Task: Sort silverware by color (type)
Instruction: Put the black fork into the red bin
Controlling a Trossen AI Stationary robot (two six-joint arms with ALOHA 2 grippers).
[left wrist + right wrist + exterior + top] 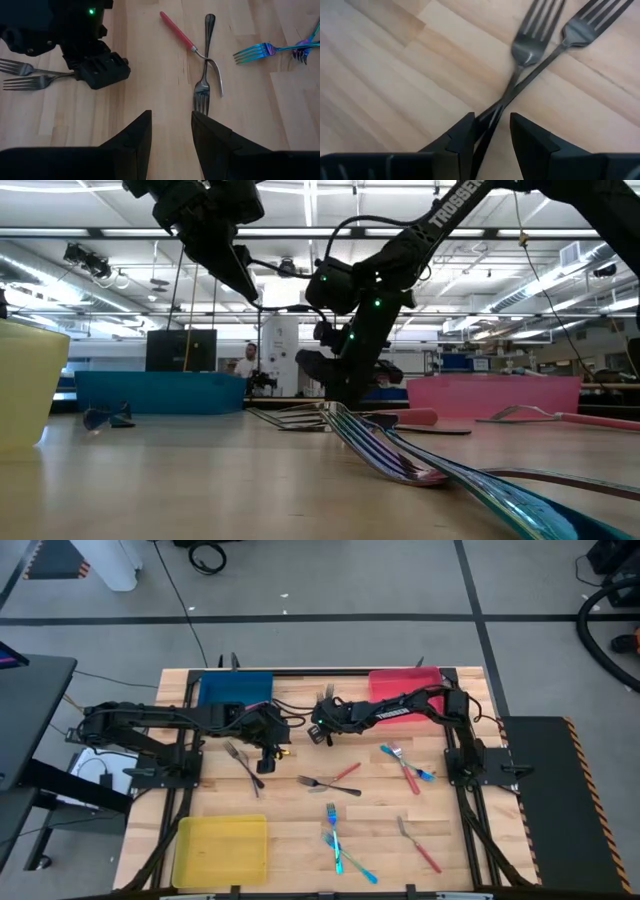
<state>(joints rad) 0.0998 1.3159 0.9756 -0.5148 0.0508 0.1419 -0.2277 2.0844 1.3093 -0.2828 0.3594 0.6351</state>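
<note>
Silverware lies scattered on the wooden table. Two dark grey forks (540,45) lie flat near the far edge between the blue and red trays, their handles crossed. My right gripper (491,117) is down at the table (318,730), open, with a finger on each side of that crossing. My left gripper (171,114) is open and raised above the table (225,250), left of the middle (272,748). Just ahead of it a grey fork (202,85) crosses a red-handled fork (177,30). My right gripper comes from above with its fingers along the crossed handles (497,107) of the two grey forks, which lie flat on the table. One handle runs close against a finger (462,132); I cannot tell whether it touches.
Blue tray (235,690) and red tray (405,683) stand at the far edge, the yellow tray (222,848) at the near left. Two more grey forks (245,765) lie near my left gripper. Blue-cyan forks (340,840) and red-handled ones (408,768) (420,848) lie nearer and right.
</note>
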